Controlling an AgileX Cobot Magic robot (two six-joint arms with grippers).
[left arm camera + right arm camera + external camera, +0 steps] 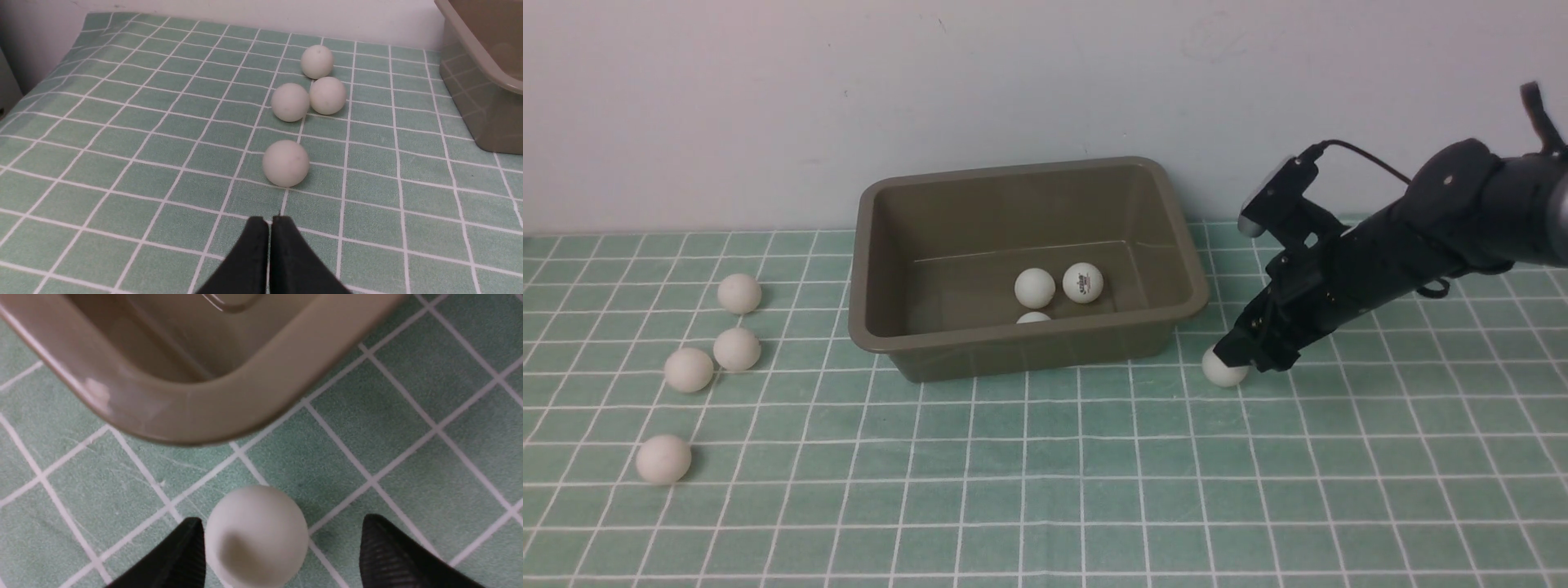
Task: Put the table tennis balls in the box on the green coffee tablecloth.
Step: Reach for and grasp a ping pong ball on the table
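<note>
The olive-brown box [1013, 331] stands mid-way back on the green coffee tablecloth [1045, 490], with three table tennis balls [1035, 287] inside. Several more balls lie on the cloth left of it, the nearest to me being one ball [663, 459]. My right gripper [1241, 355] is down at the box's front right corner, open around a single ball [1223, 369]. In the right wrist view that ball [256, 535] rests against one finger [186, 555], with a gap to the other. My left gripper [269, 222] is shut and empty, a short way from the closest left ball [285, 163].
A pale wall [768, 106] rises right behind the box and the cloth's far edge. The box corner [196, 412] sits close to the right fingertips. In the left wrist view the box wall [482, 122] is off to one side.
</note>
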